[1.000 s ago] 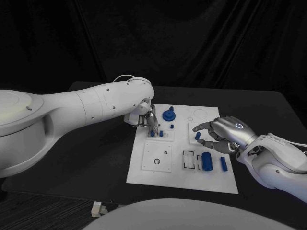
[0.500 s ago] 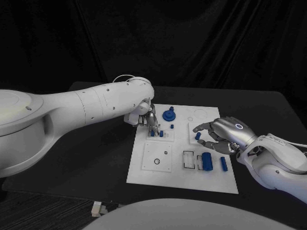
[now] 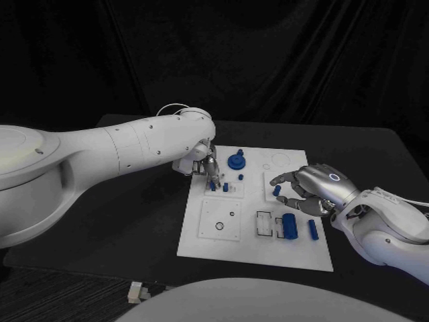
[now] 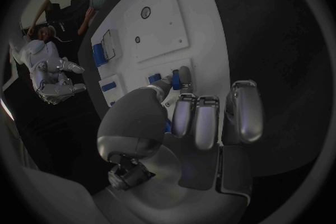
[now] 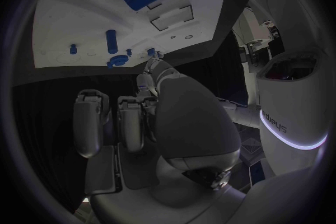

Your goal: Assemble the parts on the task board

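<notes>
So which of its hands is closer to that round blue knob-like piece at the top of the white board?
Left. The left hand sits just beside the round blue part, at the task board's far left edge. The right hand hovers over the board's right side, farther from it.

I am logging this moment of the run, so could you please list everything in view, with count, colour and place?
Task board: one, white, middle of the table.
Table: one, black, under the board.
Round part: one, blue, far end of the board.
Small pegs: at least two, blue, by the left hand's fingertips.
Block part: one, blue, near right of the board.
Bar part: one, blue, right of the block.
Left hand: silver, fingers down at a peg.
Right hand: silver, hovering over a small blue part.
</notes>
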`<state>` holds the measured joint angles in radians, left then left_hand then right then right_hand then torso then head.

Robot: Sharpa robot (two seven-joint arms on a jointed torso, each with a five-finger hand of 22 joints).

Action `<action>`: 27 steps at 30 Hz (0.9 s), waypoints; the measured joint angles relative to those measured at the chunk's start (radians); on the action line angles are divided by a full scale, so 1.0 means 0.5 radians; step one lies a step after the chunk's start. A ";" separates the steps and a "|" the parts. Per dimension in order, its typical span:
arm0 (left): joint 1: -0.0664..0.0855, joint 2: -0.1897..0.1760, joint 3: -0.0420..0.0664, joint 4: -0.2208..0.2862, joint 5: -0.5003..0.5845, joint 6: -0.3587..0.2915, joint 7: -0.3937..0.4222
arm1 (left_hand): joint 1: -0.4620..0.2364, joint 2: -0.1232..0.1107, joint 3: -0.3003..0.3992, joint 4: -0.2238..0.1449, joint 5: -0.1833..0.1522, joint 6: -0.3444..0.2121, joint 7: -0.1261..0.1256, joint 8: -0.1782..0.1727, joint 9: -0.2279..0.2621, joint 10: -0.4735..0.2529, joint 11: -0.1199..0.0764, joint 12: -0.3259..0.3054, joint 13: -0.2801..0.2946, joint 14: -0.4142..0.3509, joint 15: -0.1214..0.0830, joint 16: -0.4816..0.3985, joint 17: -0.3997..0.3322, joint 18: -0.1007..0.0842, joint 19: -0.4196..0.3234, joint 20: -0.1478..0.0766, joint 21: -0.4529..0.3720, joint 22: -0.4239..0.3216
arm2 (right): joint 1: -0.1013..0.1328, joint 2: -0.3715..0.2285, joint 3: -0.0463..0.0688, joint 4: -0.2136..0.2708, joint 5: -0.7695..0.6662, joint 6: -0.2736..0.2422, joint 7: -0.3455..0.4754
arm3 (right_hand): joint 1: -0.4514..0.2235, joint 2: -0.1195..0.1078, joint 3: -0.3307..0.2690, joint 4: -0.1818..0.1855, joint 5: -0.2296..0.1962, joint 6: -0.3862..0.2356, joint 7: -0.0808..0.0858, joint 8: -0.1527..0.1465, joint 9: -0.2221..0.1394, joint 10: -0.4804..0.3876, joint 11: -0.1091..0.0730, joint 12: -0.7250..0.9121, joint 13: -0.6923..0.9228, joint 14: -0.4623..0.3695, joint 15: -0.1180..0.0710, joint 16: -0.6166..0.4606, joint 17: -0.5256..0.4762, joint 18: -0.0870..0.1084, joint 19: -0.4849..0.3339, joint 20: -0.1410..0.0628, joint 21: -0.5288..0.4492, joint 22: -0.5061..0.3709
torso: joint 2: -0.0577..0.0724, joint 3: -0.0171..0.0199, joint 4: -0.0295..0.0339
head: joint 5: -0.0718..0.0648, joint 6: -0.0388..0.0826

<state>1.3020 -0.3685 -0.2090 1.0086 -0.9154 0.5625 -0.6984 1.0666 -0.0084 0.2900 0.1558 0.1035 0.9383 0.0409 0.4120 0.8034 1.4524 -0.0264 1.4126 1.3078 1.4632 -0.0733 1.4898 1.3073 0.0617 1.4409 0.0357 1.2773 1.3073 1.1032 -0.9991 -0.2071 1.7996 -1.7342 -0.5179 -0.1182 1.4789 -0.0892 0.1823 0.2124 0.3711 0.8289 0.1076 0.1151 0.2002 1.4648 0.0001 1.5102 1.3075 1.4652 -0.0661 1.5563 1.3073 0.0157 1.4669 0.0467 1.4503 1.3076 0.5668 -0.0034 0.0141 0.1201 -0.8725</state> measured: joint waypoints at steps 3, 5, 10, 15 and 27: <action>0.000 -0.001 0.000 0.001 -0.004 0.000 0.001 | 0.000 0.000 0.000 0.000 0.000 0.004 -0.003 0.000 0.003 0.000 0.000 0.000 0.000 0.000 0.000 0.000 0.000 0.000 0.000 0.000 0.000 0.000 | 0.000 0.000 0.000 0.000 0.000 0.001 -0.001 | 0.000 0.000 0.000 0.000 0.000 0.000 0.000 0.000 0.000 0.000 0.000 0.000 0.000 0.000 0.000 0.000 0.000 0.000 0.000 0.000 0.000 0.000 | 0.000 0.0000 0.000 | -0.002 0.000; 0.000 -0.001 0.000 0.002 -0.006 0.000 0.002 | 0.000 0.000 0.000 0.000 0.000 0.004 -0.004 0.000 0.003 0.000 0.000 0.000 0.000 0.000 0.000 0.000 0.000 0.000 0.000 0.000 0.000 0.000 | 0.000 0.000 0.000 -0.001 0.000 0.002 -0.001 | 0.000 0.000 0.000 0.000 0.000 0.000 0.000 0.000 0.000 0.000 0.000 0.000 0.000 0.000 0.000 0.000 0.000 0.000 0.000 0.000 0.000 0.000 | 0.000 0.0000 0.000 | -0.003 0.000; 0.000 -0.001 0.000 0.004 -0.011 0.000 0.003 | 0.000 0.000 -0.005 -0.006 0.000 0.007 -0.007 0.000 0.005 0.000 0.000 0.000 0.000 0.000 0.000 0.000 0.000 0.000 0.000 0.000 0.000 0.000 | -0.001 0.000 0.000 -0.001 0.001 0.004 -0.002 | 0.000 0.000 0.000 0.000 0.000 0.000 0.000 0.000 0.000 0.000 0.000 0.000 0.000 0.000 0.000 0.000 0.000 0.000 0.000 0.000 0.000 0.000 | 0.000 0.0000 0.000 | 0.000 0.000; 0.000 -0.003 0.000 0.011 -0.019 0.000 0.002 | 0.000 0.000 -0.009 -0.002 -0.002 0.007 -0.007 0.000 0.008 0.000 0.000 0.000 0.000 0.000 0.000 0.000 0.000 0.000 0.000 0.000 0.000 0.000 | -0.001 0.002 0.000 -0.001 0.001 0.005 -0.003 | 0.008 -0.008 0.000 0.000 0.000 0.000 0.000 0.000 -0.003 0.000 0.000 0.000 0.000 0.000 0.000 0.000 0.000 0.000 0.000 0.000 0.000 0.000 | 0.000 0.0000 0.000 | 0.001 0.000; 0.001 -0.011 0.002 0.027 -0.027 0.000 0.003 | -0.012 0.009 -0.083 0.061 -0.077 -0.001 0.002 -0.040 0.017 0.004 -0.004 0.000 0.000 0.000 0.000 -0.008 0.000 0.000 0.000 0.000 0.000 0.000 | -0.002 0.006 0.000 -0.002 0.001 0.006 -0.005 | 0.008 -0.008 0.000 0.000 0.000 0.000 0.000 0.000 -0.003 0.000 0.000 0.000 0.000 0.000 0.000 0.000 0.000 0.000 0.000 0.000 0.000 0.000 | 0.001 0.0000 0.000 | 0.002 0.000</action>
<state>1.3025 -0.3742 -0.2079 1.0220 -0.9289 0.5624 -0.6970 1.0607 -0.0039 0.2484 0.1864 0.0648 0.9378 0.0417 0.3921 0.8118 1.4547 -0.0284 1.4126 1.3077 1.4632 -0.0732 1.4859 1.3073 0.0617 1.4408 0.0357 1.2773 1.3073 1.1022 -0.9962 -0.2071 1.7986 -1.7335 -0.5147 -0.1209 1.4828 -0.0932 0.1823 0.2124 0.3710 0.8289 0.1076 0.1151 0.1989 1.4648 0.0001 1.5102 1.3074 1.4652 -0.0661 1.5564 1.3074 0.0157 1.4669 0.0467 1.4503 1.3074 0.5671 -0.0034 0.0142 0.1214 -0.8725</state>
